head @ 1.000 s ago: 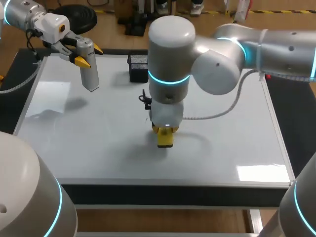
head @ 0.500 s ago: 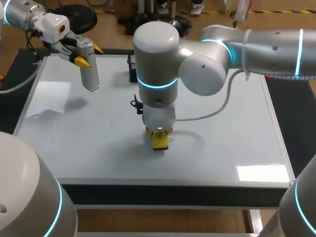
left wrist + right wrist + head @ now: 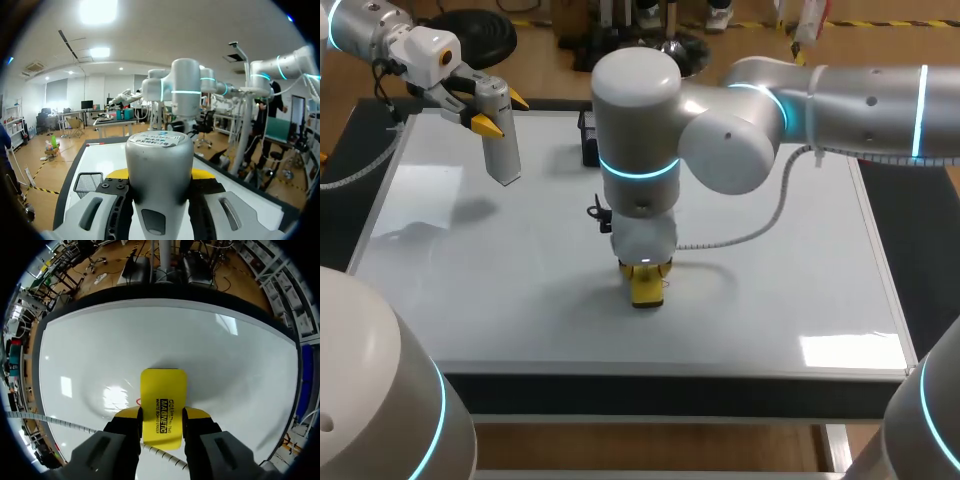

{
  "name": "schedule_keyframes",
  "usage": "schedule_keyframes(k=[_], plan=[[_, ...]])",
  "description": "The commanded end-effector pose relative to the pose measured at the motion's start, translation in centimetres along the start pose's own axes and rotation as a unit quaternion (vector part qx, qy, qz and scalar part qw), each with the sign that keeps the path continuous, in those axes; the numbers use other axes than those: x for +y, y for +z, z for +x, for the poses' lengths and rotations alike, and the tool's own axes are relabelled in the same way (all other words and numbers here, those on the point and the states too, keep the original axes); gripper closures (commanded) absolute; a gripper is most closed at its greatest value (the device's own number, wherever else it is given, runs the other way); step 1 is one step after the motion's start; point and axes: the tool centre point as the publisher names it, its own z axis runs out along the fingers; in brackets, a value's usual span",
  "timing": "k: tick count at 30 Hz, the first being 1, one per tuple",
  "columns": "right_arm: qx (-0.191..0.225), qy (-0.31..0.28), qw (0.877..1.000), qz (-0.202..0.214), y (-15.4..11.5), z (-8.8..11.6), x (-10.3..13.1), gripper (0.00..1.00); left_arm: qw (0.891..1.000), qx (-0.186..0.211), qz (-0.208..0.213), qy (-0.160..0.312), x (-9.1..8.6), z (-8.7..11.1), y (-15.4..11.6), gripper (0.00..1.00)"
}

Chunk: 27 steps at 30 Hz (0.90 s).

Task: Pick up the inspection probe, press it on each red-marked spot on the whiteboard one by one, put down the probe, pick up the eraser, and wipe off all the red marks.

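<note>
- Your right gripper (image 3: 162, 415) has its two yellow-tipped fingers closed on the long sides of the yellow eraser (image 3: 162, 405), near its rear end. The front half sticks out ahead of the fingers.
- The eraser lies flat on the whiteboard (image 3: 800, 260), near the middle and toward the front edge. A small red mark (image 3: 137, 401) shows just beside the eraser, close to one fingertip.
- Expect the eraser to be light, with a stiff, smooth shell. Because the grip sits at the back, the free front end may lift or chatter if you push hard. Press straight down and keep it level as you wipe.
- The smooth sides look likely to slip under sideways drag, so keep firm squeeze through each stroke.
- Your left gripper (image 3: 500, 112) is clamped on the grey probe (image 3: 500, 135), one finger on each side of its upper body. The probe hangs tip down above the far left part of the board, clear of the surface.
- The probe looks rigid, rounded and slick, and probably heavier than the eraser. Hold it across the widest part of the body, and lower it gently when you set it down.
</note>
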Motion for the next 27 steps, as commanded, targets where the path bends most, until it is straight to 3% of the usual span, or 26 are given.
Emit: schedule_keyframes(k=[1, 27], plan=[[0.001, 0.004, 1.000, -0.003, 0.3, 0.4, -0.5, 1.00, 1.000, -0.002, -0.002, 0.000, -0.2, 0.1, 0.1, 1.00], [0.021, 0.084, 0.996, -0.007, 0.8, 8.2, -0.8, 1.00, 1.000, -0.002, -0.002, 0.000, -0.2, 0.1, 0.1, 1.00]])
